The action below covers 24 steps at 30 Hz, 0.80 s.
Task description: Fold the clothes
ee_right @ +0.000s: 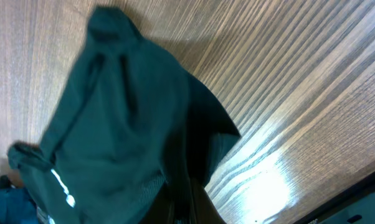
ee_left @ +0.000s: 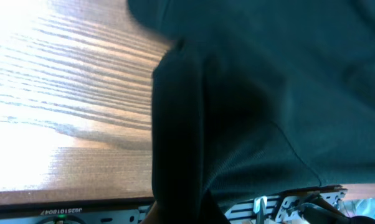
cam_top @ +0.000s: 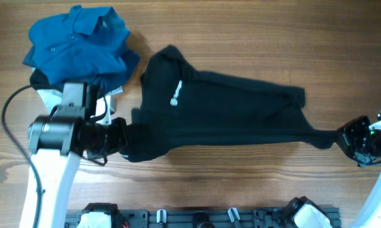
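Observation:
A black garment (cam_top: 222, 114) with a small white logo (cam_top: 176, 94) lies stretched across the middle of the wooden table. My left gripper (cam_top: 123, 140) is shut on its lower left corner; in the left wrist view the dark cloth (ee_left: 250, 106) fills the middle and right of the frame and runs down into the jaws (ee_left: 181, 214). My right gripper (cam_top: 341, 136) is shut on the garment's pulled-out right end. In the right wrist view the cloth (ee_right: 119, 130) hangs from the jaws (ee_right: 184, 208) toward the middle of the table.
A blue collared shirt (cam_top: 80, 41) lies crumpled at the back left, over something dark and a white tag (cam_top: 114, 92). A black cable (cam_top: 10, 126) loops at the left edge. A rail with fittings (cam_top: 203, 216) runs along the front edge.

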{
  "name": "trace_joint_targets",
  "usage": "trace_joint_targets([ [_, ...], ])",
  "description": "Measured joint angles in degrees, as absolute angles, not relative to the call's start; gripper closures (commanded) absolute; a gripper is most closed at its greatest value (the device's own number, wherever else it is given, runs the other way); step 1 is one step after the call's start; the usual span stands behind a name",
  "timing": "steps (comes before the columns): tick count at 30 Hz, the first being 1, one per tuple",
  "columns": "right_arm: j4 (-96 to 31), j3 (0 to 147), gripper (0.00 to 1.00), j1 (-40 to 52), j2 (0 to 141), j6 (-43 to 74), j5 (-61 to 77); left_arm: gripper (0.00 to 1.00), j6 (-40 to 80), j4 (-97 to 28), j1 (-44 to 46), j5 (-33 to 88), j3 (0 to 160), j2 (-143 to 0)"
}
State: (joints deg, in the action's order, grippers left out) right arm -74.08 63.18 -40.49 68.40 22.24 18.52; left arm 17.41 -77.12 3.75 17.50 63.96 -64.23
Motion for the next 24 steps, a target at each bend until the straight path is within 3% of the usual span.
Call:
trace_joint_targets([
  [6,-67.0,63.18,0.92,-37.71,69.97,21.93,17.91,0.96,17.54,-71.4,3.79,15.97,63.96,-64.75],
  [11,-60.97,63.22,0.91,-33.21,79.07,21.8,17.32,0.96,17.52,-64.2,3.79,14.48,63.96,-76.4],
  [17,-53.54,63.22,0.84,-32.45,90.48,21.89,16.16,0.87,17.5,-53.82,5.56,13.39,63.94,-89.78],
  [20,-49.19,63.22,0.69,-32.45,93.76,22.28,16.01,0.74,17.5,-49.54,7.86,13.61,63.94,-94.83],
  [22,-47.09,63.22,0.56,-32.45,94.41,20.75,17.63,0.58,17.32,-48.49,8.75,13.52,63.94,-95.92],
  [24,-46.35,63.22,0.52,-32.45,94.41,19.35,20.05,0.54,16.93,-49.63,8.95,13.41,64.18,-96.01],
])
